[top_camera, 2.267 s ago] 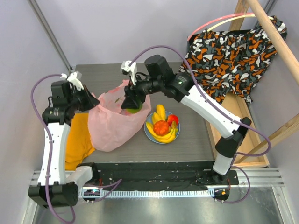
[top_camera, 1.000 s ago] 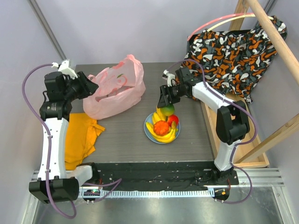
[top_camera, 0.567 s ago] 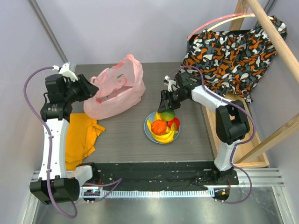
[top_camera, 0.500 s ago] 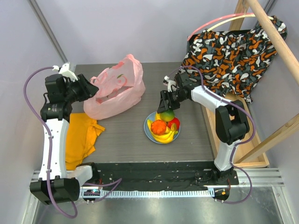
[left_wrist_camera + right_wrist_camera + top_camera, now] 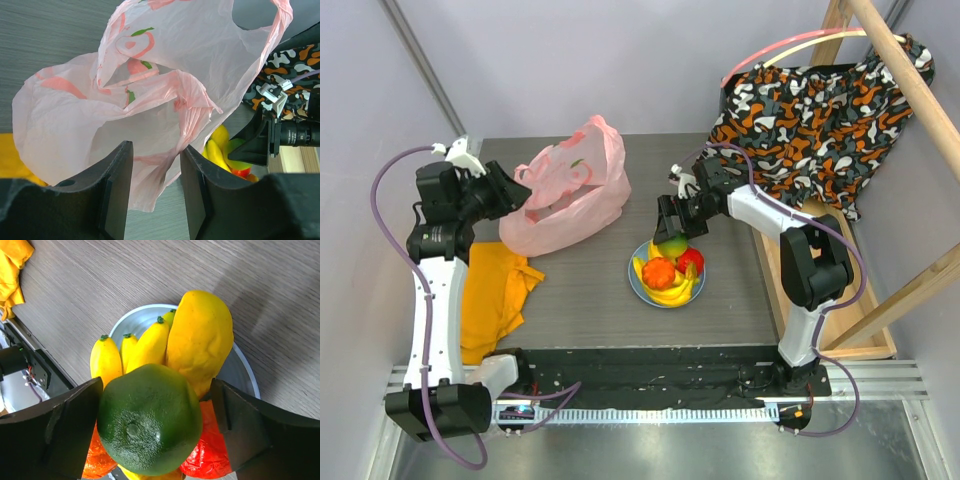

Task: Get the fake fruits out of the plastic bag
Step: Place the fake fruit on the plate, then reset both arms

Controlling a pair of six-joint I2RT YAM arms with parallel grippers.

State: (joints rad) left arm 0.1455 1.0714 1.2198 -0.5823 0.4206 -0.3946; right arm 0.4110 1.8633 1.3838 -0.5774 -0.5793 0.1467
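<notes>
The pink plastic bag (image 5: 570,195) lies crumpled at the back left of the table. In the left wrist view it (image 5: 165,65) fills the frame. My left gripper (image 5: 517,190) is at its left edge, open, with a bag fold showing between the fingers (image 5: 156,147). My right gripper (image 5: 670,232) hovers over the light-blue plate (image 5: 633,284). The green round fruit (image 5: 150,420) sits between its jaws (image 5: 156,390), touching the left finger, with a small gap at the right one. Under it are the banana bunch (image 5: 107,360), a yellow fruit (image 5: 202,340), the orange ridged one (image 5: 658,270) and the red one (image 5: 690,260).
An orange cloth (image 5: 490,290) lies at the table's left edge below the left arm. Patterned orange-black-white fabric (image 5: 810,110) hangs over a wooden frame (image 5: 905,70) at the back right. A wooden rail (image 5: 820,250) runs along the table's right side.
My right gripper carried the green fruit from the bag to above the plate and sank onto the pile. The bag was pulled back and left. The left arm stays by it.
</notes>
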